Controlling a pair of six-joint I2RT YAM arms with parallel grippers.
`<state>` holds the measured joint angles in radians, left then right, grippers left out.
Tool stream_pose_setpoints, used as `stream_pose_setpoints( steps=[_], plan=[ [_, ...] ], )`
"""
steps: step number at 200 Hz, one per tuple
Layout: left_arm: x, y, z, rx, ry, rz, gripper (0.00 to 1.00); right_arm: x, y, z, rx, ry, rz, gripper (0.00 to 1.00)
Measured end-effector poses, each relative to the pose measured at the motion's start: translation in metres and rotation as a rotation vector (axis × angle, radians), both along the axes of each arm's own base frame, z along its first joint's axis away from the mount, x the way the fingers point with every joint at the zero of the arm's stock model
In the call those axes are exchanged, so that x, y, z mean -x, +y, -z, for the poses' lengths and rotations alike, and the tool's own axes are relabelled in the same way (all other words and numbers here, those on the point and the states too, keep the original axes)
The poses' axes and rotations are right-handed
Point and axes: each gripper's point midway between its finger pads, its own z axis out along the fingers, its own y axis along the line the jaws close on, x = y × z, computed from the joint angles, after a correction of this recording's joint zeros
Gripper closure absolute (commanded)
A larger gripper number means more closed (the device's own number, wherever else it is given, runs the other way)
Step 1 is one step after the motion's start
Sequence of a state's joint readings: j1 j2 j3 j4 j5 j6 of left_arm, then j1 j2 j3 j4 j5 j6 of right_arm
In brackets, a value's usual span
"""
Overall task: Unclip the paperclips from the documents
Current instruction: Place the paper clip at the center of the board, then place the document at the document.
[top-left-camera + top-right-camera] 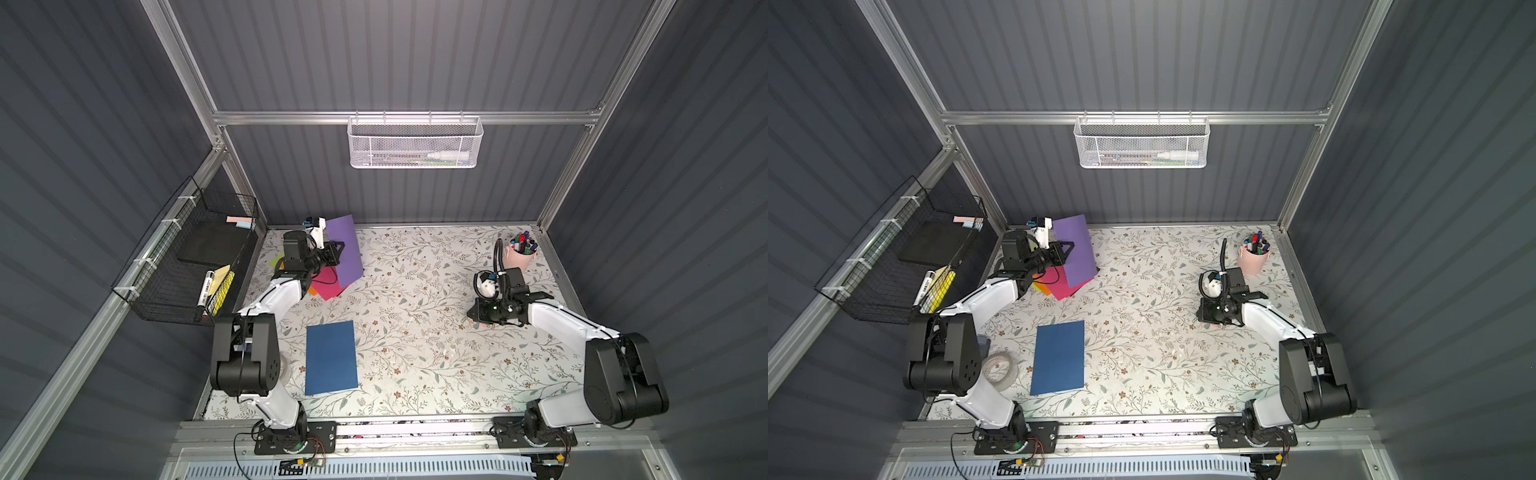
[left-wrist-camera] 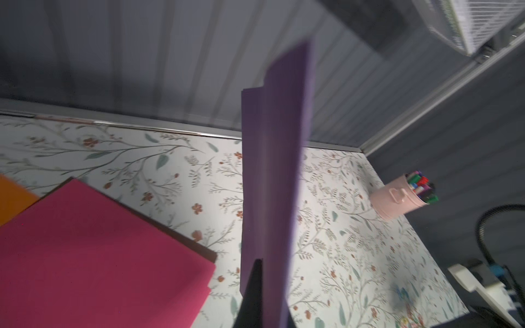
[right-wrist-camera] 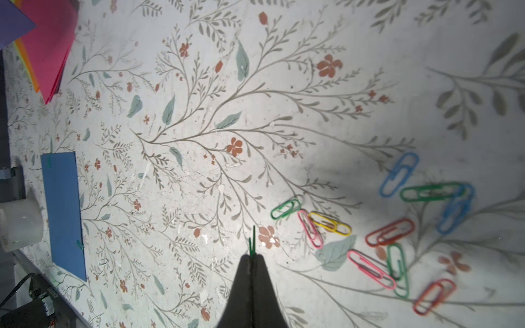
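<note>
- The green paperclip [image 3: 252, 241] juts straight out from the tips of the right fingers [image 3: 241, 286], its long axis in line with them. It shows edge-on as thin bent wire.
- Those fingers are pinched tight on it, near the pink pen cup [image 1: 519, 255].
- Loose paperclips [image 3: 390, 231] in mixed colours lie flat on the bench [image 1: 415, 353], just beside the held one.
- The left fingers [image 2: 252, 289] are clamped on the purple document [image 1: 344, 249]. It stands on edge, long axis up and tilted, well apart from the pen cup.
- The navy blue document [image 1: 331, 358] lies flat, also well apart from the cup, with green clips on two edges.
</note>
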<state>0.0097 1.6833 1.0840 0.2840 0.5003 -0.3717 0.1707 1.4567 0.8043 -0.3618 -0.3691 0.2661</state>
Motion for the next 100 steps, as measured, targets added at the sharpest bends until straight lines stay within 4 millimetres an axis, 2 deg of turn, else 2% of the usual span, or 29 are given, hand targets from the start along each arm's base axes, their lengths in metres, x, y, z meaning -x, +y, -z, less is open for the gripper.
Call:
stream_pose_setpoints(
  steps=[19,40,74,83,100],
  plan=[
    [-0.009,0.021,0.027,0.0,0.065,-0.078,1.0,-0.001,-0.007,0.005,0.035,0.023,0.032,0.74],
    [-0.015,0.042,0.056,-0.016,0.134,-0.169,1.0,0.001,-0.011,0.009,0.06,0.042,0.045,0.64],
    [-0.018,0.065,0.065,-0.056,0.157,-0.289,0.99,0.003,-0.014,0.01,0.078,0.055,0.047,0.57],
    [-0.018,0.07,0.067,-0.067,0.166,-0.318,0.82,0.002,-0.014,0.008,0.08,0.054,0.044,0.56],
    [-0.015,0.081,0.075,-0.089,0.203,-0.382,0.38,0.0,-0.013,0.004,0.079,0.05,0.043,0.53]
  ],
)
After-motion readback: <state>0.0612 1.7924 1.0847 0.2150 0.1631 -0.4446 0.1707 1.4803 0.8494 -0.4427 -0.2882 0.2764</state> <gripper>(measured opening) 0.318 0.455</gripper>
